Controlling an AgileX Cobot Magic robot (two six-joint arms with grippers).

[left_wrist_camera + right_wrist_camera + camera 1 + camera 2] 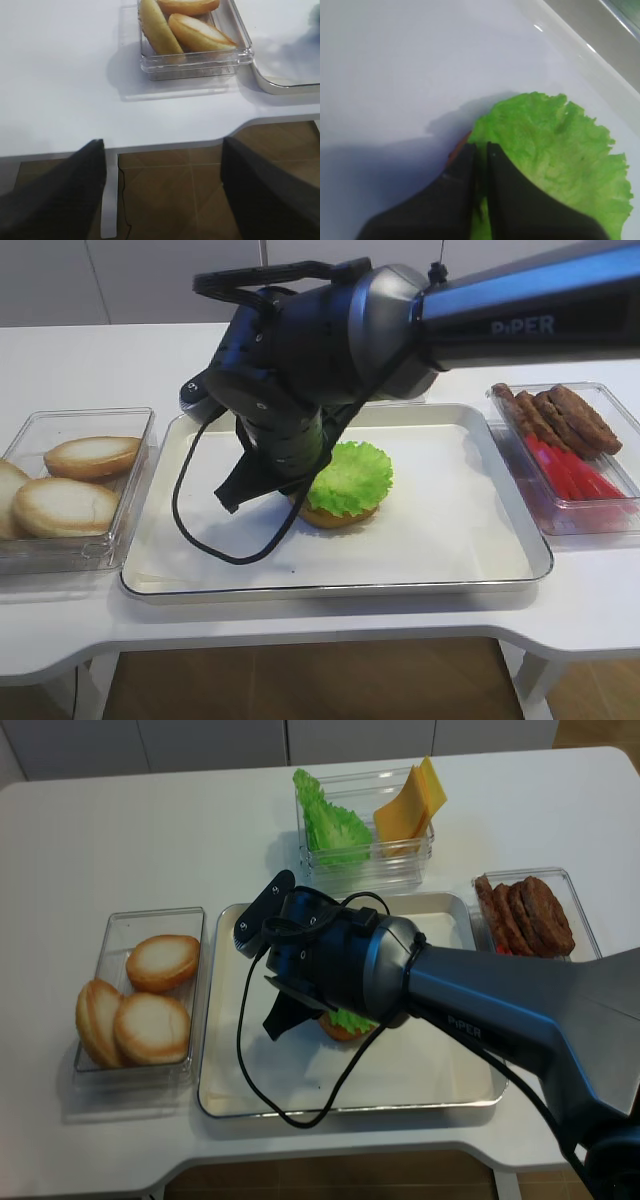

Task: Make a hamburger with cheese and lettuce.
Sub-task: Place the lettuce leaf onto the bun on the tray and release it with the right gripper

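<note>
A green frilly lettuce (pixel 352 477) leaf lies on a bun half (pixel 335 517) in the middle of the metal tray (pixel 450 540). My right gripper (pixel 481 145) is shut on the lettuce (pixel 555 150) at its left edge, with a sliver of green between the fingers. An orange-brown rim (pixel 456 149) shows under the leaf. In the realsense view the arm hides most of the lettuce (pixel 350 1018). Cheese (pixel 405 812) slices stand in a clear box at the back. My left gripper (pixel 162 142) is open and empty, beyond the table's front edge.
A clear box of spare bun halves (pixel 70 490) stands left of the tray and shows in the left wrist view (pixel 195 30). Patties (pixel 560 415) and red strips (pixel 575 475) fill a box at the right. Spare lettuce (pixel 330 825) sits beside the cheese. A black cable (pixel 200 530) loops over the tray.
</note>
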